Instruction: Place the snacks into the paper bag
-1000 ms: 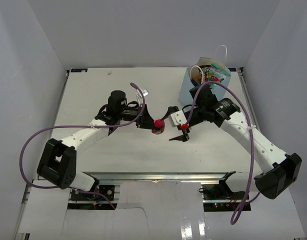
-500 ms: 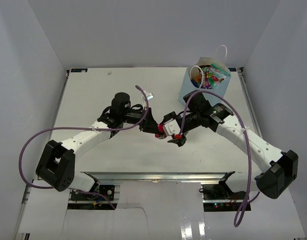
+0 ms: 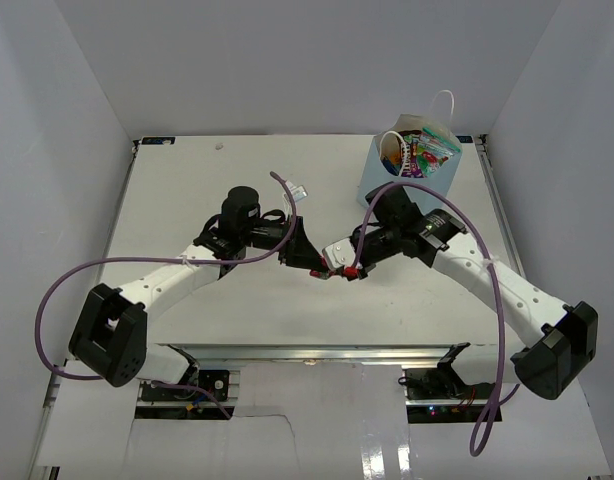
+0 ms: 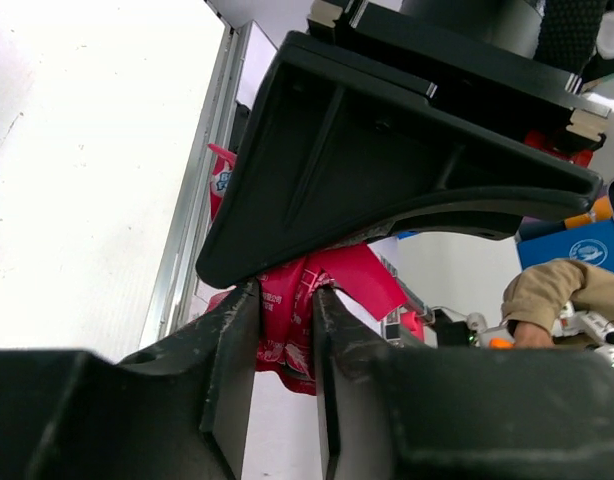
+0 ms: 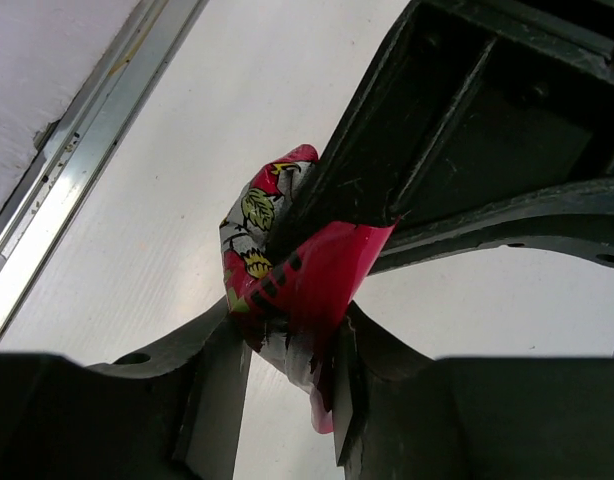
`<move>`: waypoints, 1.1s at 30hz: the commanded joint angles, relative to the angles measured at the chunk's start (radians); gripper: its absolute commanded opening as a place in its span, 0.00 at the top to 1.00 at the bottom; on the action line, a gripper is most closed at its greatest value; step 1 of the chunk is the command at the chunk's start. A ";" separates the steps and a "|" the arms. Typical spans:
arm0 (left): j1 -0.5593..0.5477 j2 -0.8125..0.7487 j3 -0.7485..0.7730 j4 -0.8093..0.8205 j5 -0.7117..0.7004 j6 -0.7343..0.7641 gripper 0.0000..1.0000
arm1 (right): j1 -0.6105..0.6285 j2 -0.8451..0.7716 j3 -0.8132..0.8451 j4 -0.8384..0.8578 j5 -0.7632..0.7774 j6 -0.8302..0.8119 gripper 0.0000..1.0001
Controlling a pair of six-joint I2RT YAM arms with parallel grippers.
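Observation:
A tiny red-pink wrapper [image 3: 334, 272] hangs above the middle of the table where both grippers meet tip to tip. My left gripper [image 3: 313, 262] has its fingers slightly parted, and the crumpled wrapper [image 4: 287, 310] still sits between them. From the other side my right gripper [image 3: 347, 268] is shut on the same wrapper [image 5: 297, 285], which presses against its right finger [image 5: 362, 390]. At the back right stands the light blue paper bag [image 3: 372, 188], upright, with several snacks [image 3: 424, 152] showing in its mouth.
The bag's white rope handles [image 3: 445, 100] stick up above its rim. Purple cables loop off both arms. White walls close in the table on three sides, and a metal rail [image 3: 317, 352] runs along its near edge.
The right gripper moved down to the wrapper and closed round it. The left gripper shifted a little right and loosened its fingers on the wrapper.

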 commanded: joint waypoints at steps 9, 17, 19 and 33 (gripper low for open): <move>0.091 -0.139 0.099 -0.303 -0.127 0.226 0.35 | -0.012 -0.112 -0.052 0.012 0.020 0.048 0.92; 0.141 -0.317 0.132 -0.519 -0.472 0.364 0.18 | -0.296 -0.129 0.093 0.076 -0.093 0.320 0.92; 0.143 -0.343 0.106 -0.524 -0.515 0.355 0.18 | -0.401 -0.103 0.178 0.178 -0.104 0.569 0.92; 0.146 -0.496 -0.052 -0.512 -0.629 0.290 0.18 | -0.773 0.272 0.697 0.257 0.186 1.105 0.92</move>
